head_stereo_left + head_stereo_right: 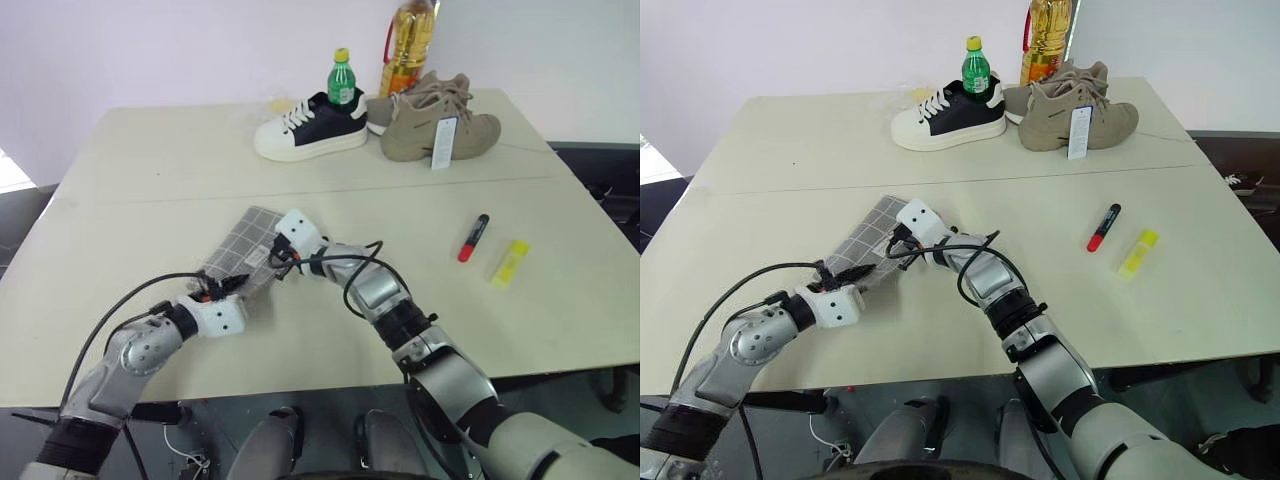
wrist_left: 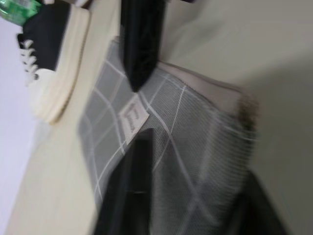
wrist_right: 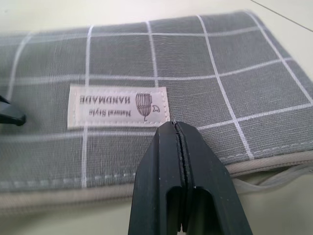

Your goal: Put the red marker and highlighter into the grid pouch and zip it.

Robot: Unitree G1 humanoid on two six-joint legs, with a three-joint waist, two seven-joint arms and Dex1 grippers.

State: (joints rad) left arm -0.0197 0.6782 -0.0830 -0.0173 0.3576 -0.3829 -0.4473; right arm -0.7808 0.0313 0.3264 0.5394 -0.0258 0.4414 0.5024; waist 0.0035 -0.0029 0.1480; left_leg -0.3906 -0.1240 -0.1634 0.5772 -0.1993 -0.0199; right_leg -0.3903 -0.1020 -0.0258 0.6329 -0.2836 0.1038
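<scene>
Both my claws are at the grid pouch [image 1: 243,247]; my right gripper [image 3: 176,128] is pinched shut at its zipper edge, my left gripper [image 1: 232,283] closing on its near end; the red marker [image 1: 473,238] and highlighter [image 1: 509,263] lie well right of the pouch, not yet packed; zipping remains.

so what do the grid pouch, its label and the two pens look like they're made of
Grid pouch: woven grey fabric, matte; a fine thread weave shows between the white grid lines.
Label: off-white cloth tape with printed lettering, apparently stitched on.
Red marker and highlighter: probably plastic, going by their smooth, solid-coloured bodies, though they are too small to be sure.
</scene>
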